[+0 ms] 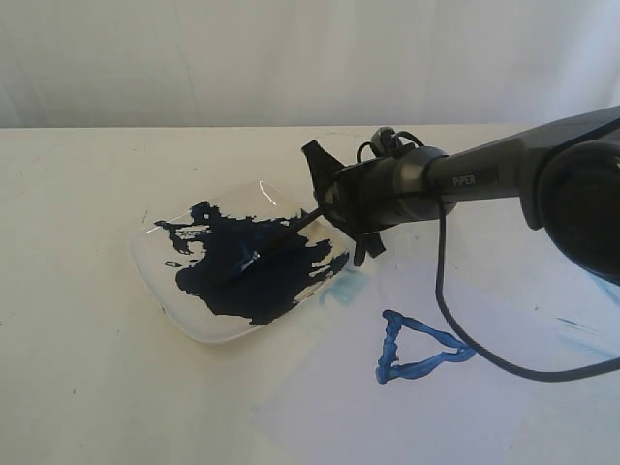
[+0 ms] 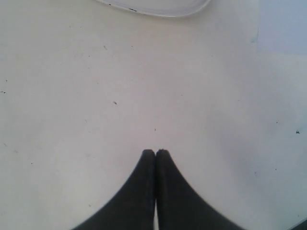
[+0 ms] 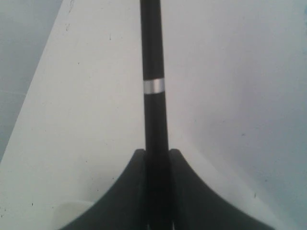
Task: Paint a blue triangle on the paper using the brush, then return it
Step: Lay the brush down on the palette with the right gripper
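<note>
Brush (image 3: 154,57), clamped in right jaws, points tip-first into the dish (image 1: 155,266); left jaws together, empty, short of the dish.

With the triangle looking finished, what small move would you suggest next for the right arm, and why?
Probably lower the brush slightly and open the right tool to leave it in the dish: the blue triangle on the paper looks closed, and the brush tip lies over the dish's dark paint.

brush (image 3: 153,48) handle cut off at frame edge, dish (image 2: 163,9) mostly cropped, bristles lost against dark paint (image 1: 242,281)
</note>
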